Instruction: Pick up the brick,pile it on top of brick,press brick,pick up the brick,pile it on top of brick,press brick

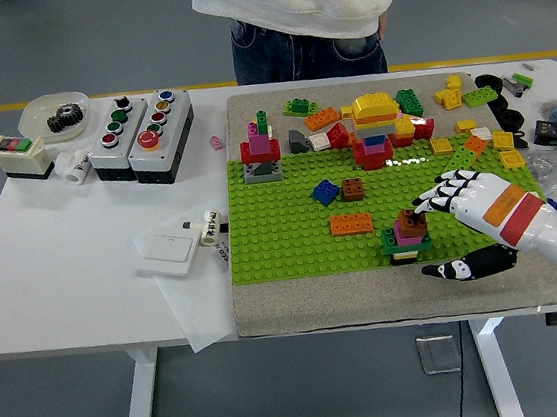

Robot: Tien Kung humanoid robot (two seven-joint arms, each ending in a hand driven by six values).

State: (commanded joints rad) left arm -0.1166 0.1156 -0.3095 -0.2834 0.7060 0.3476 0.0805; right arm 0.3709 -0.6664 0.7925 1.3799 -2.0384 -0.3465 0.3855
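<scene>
I see two button boxes (139, 134), white dish (55, 115) holding what looks like gear (66, 115), white switch plate (167, 247) near paper, person (301, 10) at far side.

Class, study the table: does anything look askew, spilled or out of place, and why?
A sheet of paper beside the green baseplate sticks out past the table's near edge and lies skewed. Loose bricks lie scattered on the mat beyond the baseplate. The small stack by the right hand stands upright.
</scene>
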